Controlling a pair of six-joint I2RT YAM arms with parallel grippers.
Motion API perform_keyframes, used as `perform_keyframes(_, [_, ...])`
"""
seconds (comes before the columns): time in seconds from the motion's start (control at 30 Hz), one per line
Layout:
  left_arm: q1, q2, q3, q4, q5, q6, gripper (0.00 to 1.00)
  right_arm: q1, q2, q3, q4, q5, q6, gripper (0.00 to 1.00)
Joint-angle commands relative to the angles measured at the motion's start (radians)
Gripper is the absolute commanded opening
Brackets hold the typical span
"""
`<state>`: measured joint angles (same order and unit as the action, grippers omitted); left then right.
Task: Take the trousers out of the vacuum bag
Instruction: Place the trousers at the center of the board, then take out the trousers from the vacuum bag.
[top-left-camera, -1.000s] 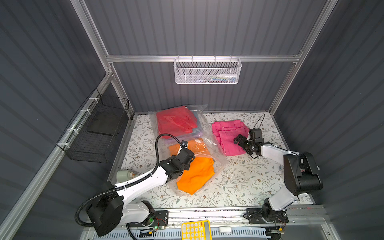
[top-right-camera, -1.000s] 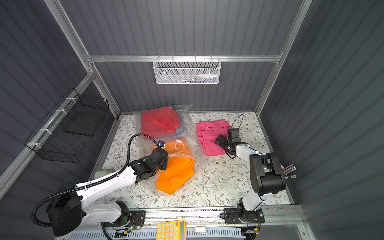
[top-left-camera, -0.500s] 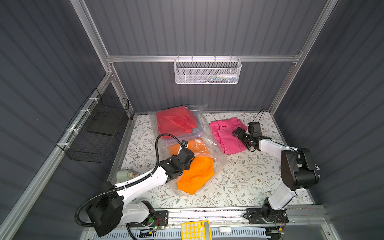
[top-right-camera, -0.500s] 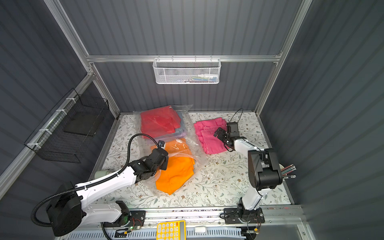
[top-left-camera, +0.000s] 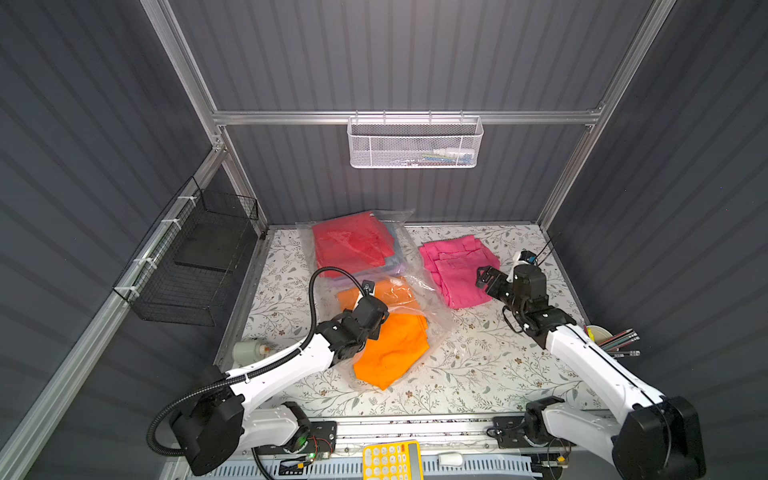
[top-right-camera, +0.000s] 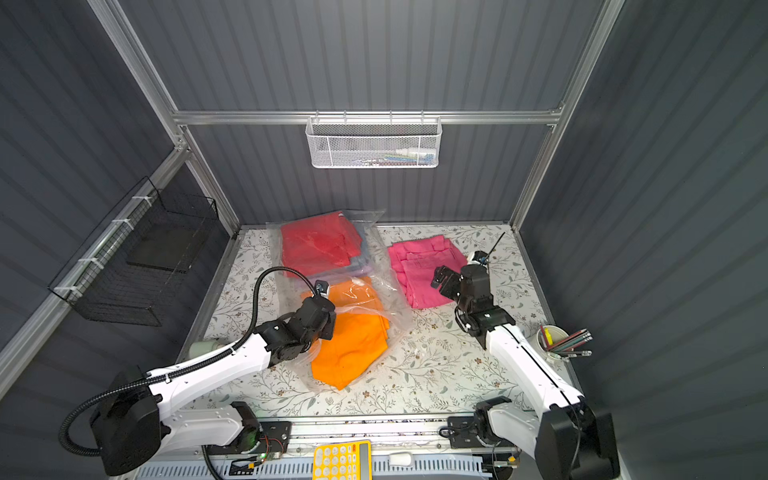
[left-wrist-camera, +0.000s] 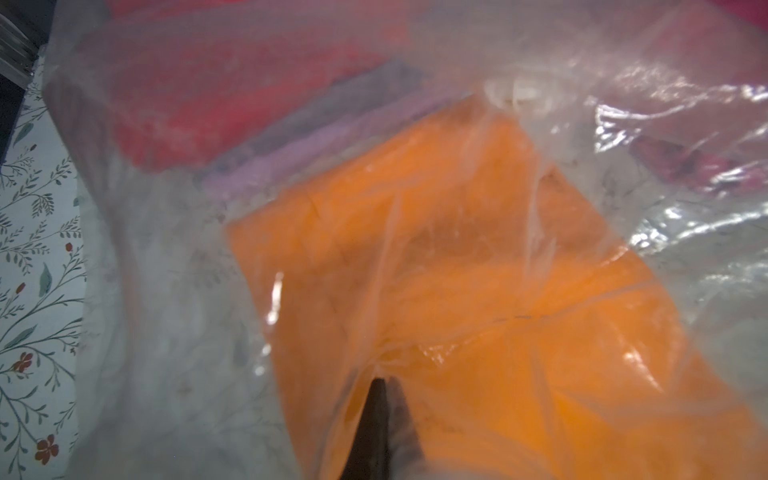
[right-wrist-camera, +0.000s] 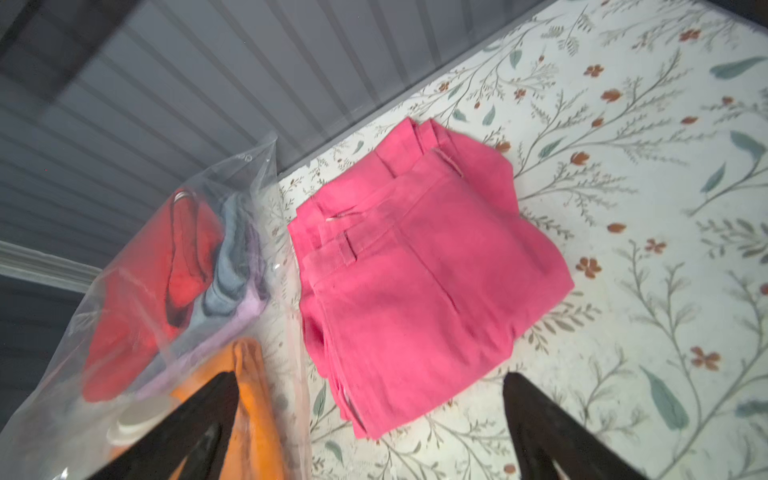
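The clear vacuum bag (top-left-camera: 419, 286) lies on the floral table, holding red trousers (top-left-camera: 351, 245) over light blue denim (right-wrist-camera: 228, 266) and lilac (right-wrist-camera: 245, 316) ones. Orange trousers (top-left-camera: 395, 349) stick halfway out of the bag's near mouth. My left gripper (left-wrist-camera: 380, 384) is shut on a pinch of the bag's film over the orange cloth, beside the bag's mouth (top-left-camera: 374, 318). Hot pink trousers (top-left-camera: 453, 266) lie folded outside the bag on its right. My right gripper (right-wrist-camera: 369, 376) hangs open above their near edge (top-left-camera: 484, 278), holding nothing. The white valve cap (left-wrist-camera: 519, 93) shows on the bag.
A white mesh basket (top-left-camera: 415, 143) hangs on the back wall and a black wire basket (top-left-camera: 195, 266) on the left wall. A cup of pencils (top-left-camera: 600, 334) stands at the table's right edge, a small jar (top-left-camera: 245, 351) at its left edge, a yellow calculator (top-left-camera: 390, 459) in front.
My right arm has lifted up off the table with its gripper still open over the pink trousers. The left gripper and the bag have stayed put.
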<state>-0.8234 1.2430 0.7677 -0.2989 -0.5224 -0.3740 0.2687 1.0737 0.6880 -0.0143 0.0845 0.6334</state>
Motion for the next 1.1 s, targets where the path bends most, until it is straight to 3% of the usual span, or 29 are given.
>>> perform_keyframes(0.0, [0.006,-0.027,0.002,0.031,-0.004,0.021,0.0,0.074,-0.11,-0.044,-0.021,-0.034,0.087,0.99])
perform_keyframes(0.27, [0.006,-0.002,0.002,0.04,0.007,0.026,0.0,0.403,-0.3,-0.111,-0.104,0.172,0.256,0.98])
perform_keyframes(0.37, [0.006,-0.004,-0.005,0.048,0.0,0.023,0.0,0.569,-0.335,-0.113,-0.09,0.309,0.285,0.97])
perform_keyframes(0.47, [0.006,0.007,-0.007,0.063,0.006,0.022,0.0,0.706,-0.312,-0.095,-0.064,0.406,0.297,0.94])
perform_keyframes(0.67, [0.006,0.052,0.008,0.072,0.021,0.025,0.0,0.866,-0.125,-0.035,0.023,0.387,0.334,0.87])
perform_keyframes(0.9, [0.007,0.067,0.018,0.073,0.036,0.023,0.0,0.906,0.075,-0.026,0.133,0.299,0.423,0.84])
perform_keyframes(1.07, [0.006,0.058,0.018,0.083,0.046,0.027,0.0,0.856,0.156,-0.046,0.144,0.212,0.508,0.84])
